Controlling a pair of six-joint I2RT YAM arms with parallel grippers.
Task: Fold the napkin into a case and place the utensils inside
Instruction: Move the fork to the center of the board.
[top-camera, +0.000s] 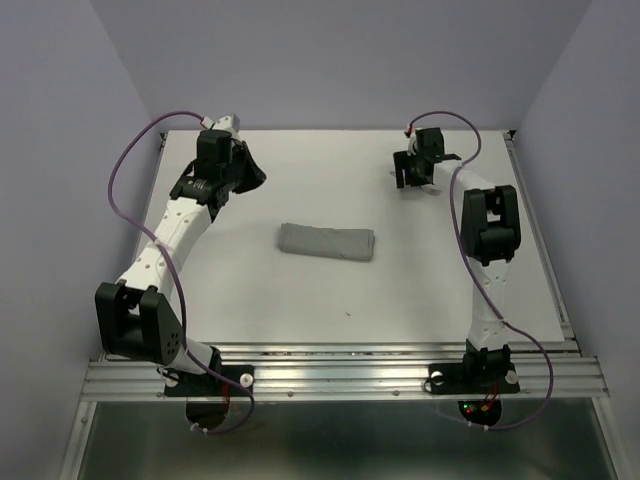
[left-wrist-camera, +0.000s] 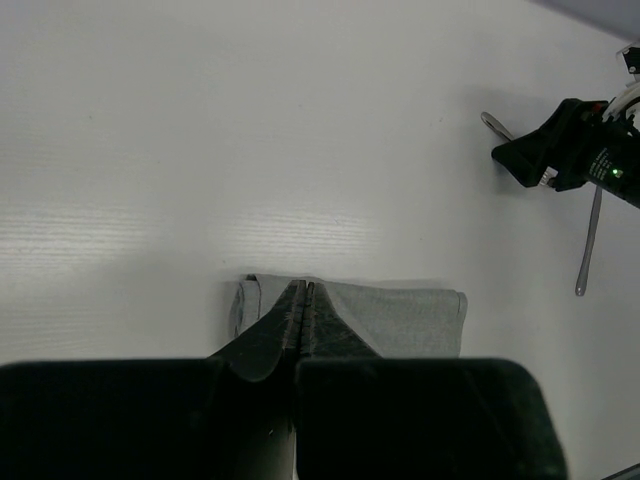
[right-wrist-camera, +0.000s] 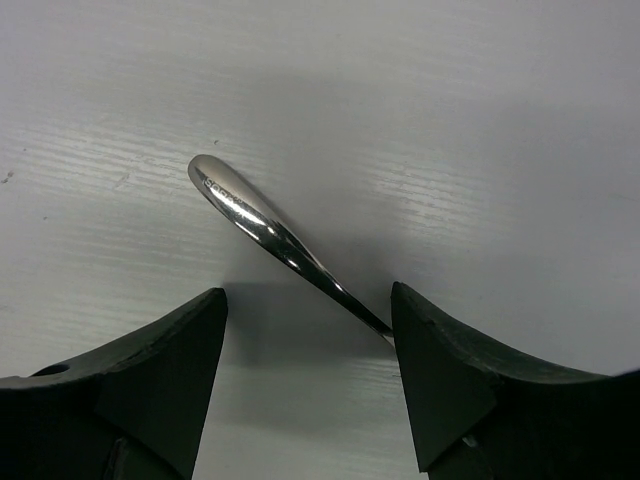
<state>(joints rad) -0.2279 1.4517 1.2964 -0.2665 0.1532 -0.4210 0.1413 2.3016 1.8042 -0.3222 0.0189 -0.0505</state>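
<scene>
Lying folded, grey case (top-camera: 327, 242), utensil handle (right-wrist-camera: 262, 222) well apart, inside spread right claw (right-wrist-camera: 308, 300)

A lab booth; white table (top-camera: 330, 300), bare lilac walls (top-camera: 340, 60), aluminium rail (top-camera: 340, 378).

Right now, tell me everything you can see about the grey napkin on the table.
The napkin is a plain mid-grey cloth, thin and soft-looking, folded into a narrow layered strip. It lies flat near the middle of the white table, with its long side running left to right at a slight slant. In the left wrist view its left end looks doubled over. Only the table touches it, and no utensil sticks out of it.
</scene>
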